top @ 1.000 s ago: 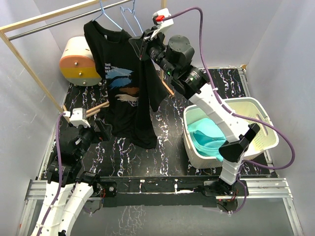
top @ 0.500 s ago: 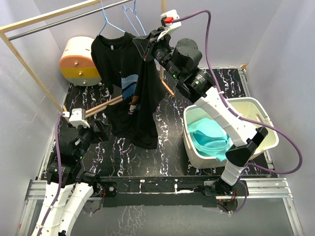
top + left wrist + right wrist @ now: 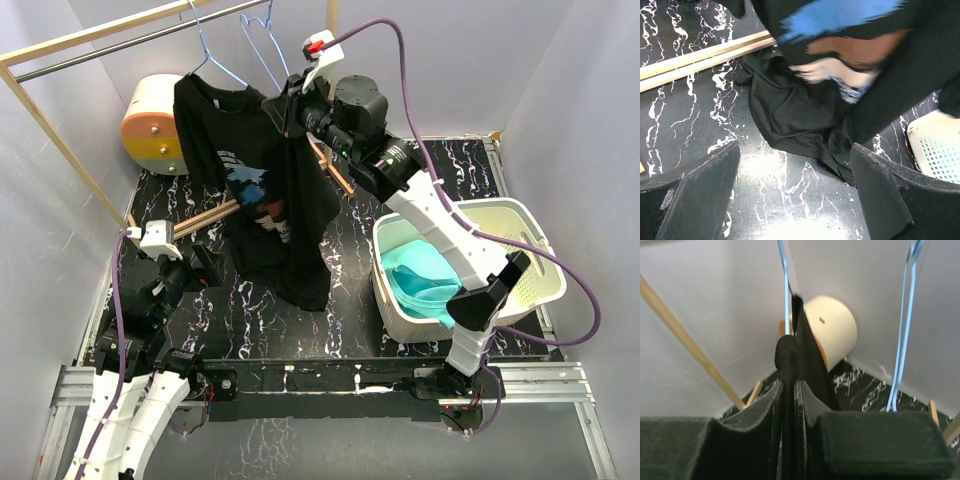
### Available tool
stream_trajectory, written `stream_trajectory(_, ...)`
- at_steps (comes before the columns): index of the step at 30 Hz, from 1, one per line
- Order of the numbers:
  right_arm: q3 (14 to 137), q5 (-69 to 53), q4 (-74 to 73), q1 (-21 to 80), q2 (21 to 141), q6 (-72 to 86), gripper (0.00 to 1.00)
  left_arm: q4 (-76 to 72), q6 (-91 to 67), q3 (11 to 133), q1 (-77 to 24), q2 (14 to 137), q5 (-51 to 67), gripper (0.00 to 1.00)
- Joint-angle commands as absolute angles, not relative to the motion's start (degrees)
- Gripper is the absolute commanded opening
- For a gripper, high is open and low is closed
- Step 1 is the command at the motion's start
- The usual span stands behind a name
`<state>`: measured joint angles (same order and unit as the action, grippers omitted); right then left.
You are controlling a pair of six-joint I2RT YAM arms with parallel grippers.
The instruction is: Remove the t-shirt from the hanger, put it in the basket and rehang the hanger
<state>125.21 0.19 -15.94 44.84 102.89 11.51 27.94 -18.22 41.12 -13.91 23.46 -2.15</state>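
Observation:
A black t-shirt [image 3: 262,195] with a blue, brown and white print hangs on a light blue wire hanger [image 3: 205,50] from the rail; its hem rests bunched on the table [image 3: 800,120]. My right gripper [image 3: 283,112] is shut on the shirt's right shoulder up by the rail. In the right wrist view the black cloth [image 3: 799,345] is pinched between the fingers [image 3: 792,390], beside the hanger wire [image 3: 786,287]. My left gripper [image 3: 205,265] is open and empty low over the table, left of the hem; its fingers [image 3: 695,190] frame the hem in the left wrist view.
A second blue hanger [image 3: 262,40] hangs empty on the rail [image 3: 130,42]. A cream, orange and yellow drum [image 3: 155,125] stands back left. A white basket [image 3: 520,250] with teal cloth [image 3: 425,280] sits at the right. Wooden frame slats [image 3: 205,215] lie on the marble table.
My right gripper has dipped slightly by the rail with the shirt's shoulder in its grip. The shirt has swung and twisted, its print turning. The left arm has not moved.

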Motion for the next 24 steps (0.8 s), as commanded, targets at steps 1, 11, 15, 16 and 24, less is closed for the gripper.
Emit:
stream_trajectory(1, 127.5, -3.0, -24.8, 44.6, 104.7, 12.6, 0.23, 27.6, -18.3, 40.5, -14.1, 23.5, -1.9, 0.90)
stream_trajectory(11, 137.2, -4.2, -36.2, 44.6, 110.9, 9.8, 0.50, 27.4, -18.1, 40.4, -14.1, 24.0, -1.2, 0.90)
stream_trajectory(15, 141.4, -2.8, -35.1, 44.6, 113.6, 9.0, 0.47, 27.4, -18.1, 40.4, -14.1, 24.2, -1.3, 0.90)
stream_trajectory(16, 141.7, -2.4, -34.3, 44.6, 114.1, 9.0, 0.47, 27.5, -18.2, 40.4, -14.1, 24.3, -1.3, 0.90)
stream_trajectory(24, 144.6, -2.1, -32.5, 44.6, 118.7, 8.7, 0.15, 27.5, -18.2, 40.4, -14.1, 24.5, -1.5, 0.90)
